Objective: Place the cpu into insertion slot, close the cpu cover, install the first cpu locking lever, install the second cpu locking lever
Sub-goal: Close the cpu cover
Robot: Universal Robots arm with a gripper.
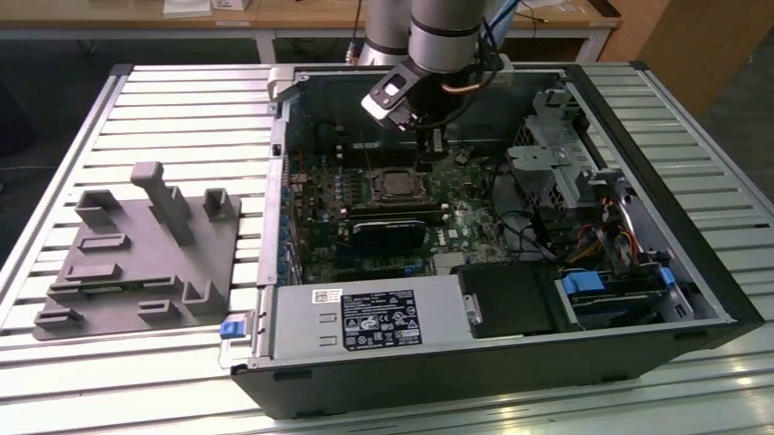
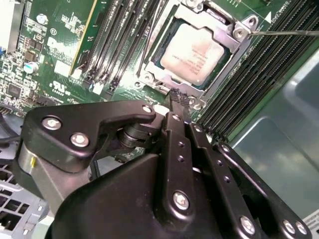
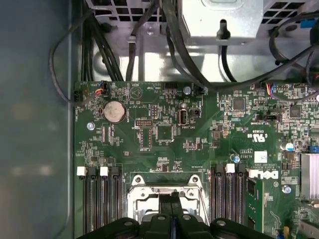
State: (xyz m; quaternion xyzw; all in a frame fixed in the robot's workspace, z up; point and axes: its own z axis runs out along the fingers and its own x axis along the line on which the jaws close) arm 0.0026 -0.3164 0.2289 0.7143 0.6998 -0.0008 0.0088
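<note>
Exterior view: an open computer case point(image 1: 708, 272) lies on the slatted bench point(image 1: 181, 118). A grey fixture block point(image 1: 133, 254) stands on the bench, well apart from the tool point(image 1: 430, 149), toward the exterior view's left. The arm comes down into the case. A black card point(image 1: 393, 227) sits on the green board just past the insertion slot point(image 1: 393, 184), on the side away from the tool.

In the first wrist view, long black memory slots point(image 3: 99, 204) run on both sides of the slot's silvery rim point(image 3: 144, 194). A round battery point(image 3: 113, 111) and loose black cables point(image 3: 149, 40) lie farther from the tool point(image 3: 168, 201). Nothing stands between the tool and the slot.

In the second wrist view the tool point(image 2: 178, 97) has its two fingers pressed together and nothing is between them. Its tip is at the edge of the socket frame; I cannot tell if it touches the frame.

The cpu point(image 2: 193, 52) lies flat in the slot, just ahead of the tool tip, its dull grey face upward. The cpu cover point(image 2: 219, 20) lies down around it, and the chip shows through the window. A thin metal lever point(image 2: 284, 33) reaches from the far corner of the frame over the memory slots, away from the tool.
</note>
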